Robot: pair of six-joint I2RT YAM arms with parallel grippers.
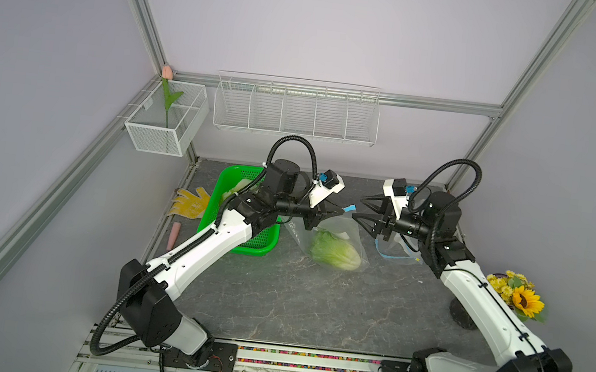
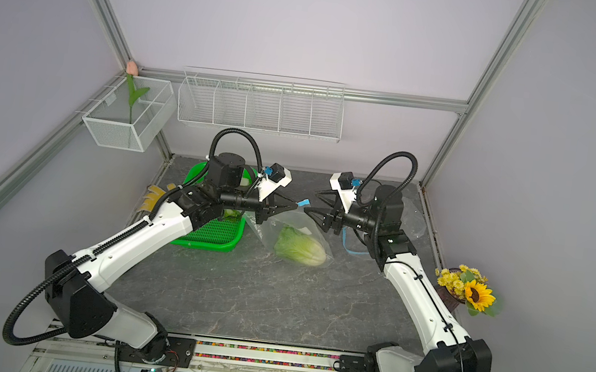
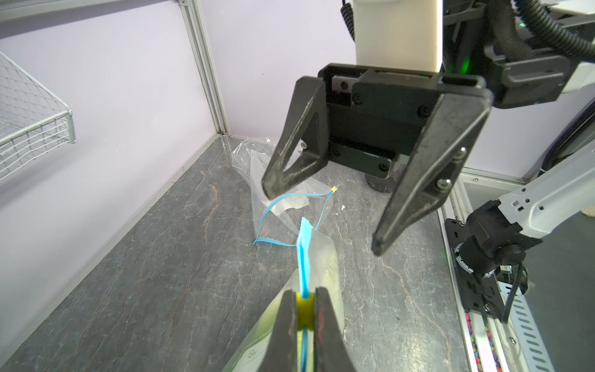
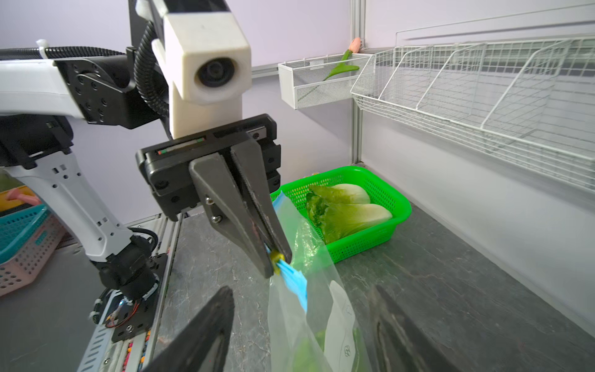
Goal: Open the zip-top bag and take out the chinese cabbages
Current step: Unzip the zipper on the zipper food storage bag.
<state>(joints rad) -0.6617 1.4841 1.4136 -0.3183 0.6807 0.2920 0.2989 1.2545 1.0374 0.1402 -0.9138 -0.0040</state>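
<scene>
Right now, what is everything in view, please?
zip-top bag: one, clear, centre
chinese cabbages: three, green, two in basket, one in bag
basket: one, green, rear left
empty bag: one, clear, rear right
glove: one, yellow, by basket
stick: one, pink, left edge
wire rack: one, white, back wall
mesh box: one, white, left wall
bouquet: one, yellow, right edge
left end effector: one, black, shut on zip-top bag
right end effector: one, black, open

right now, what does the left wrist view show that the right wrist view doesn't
Only left wrist: an empty bag lying on the table. Only right wrist: the basket holding two cabbages. Both: the left gripper shut on the yellow slider of the held bag, and the right gripper open, holding nothing.
</scene>
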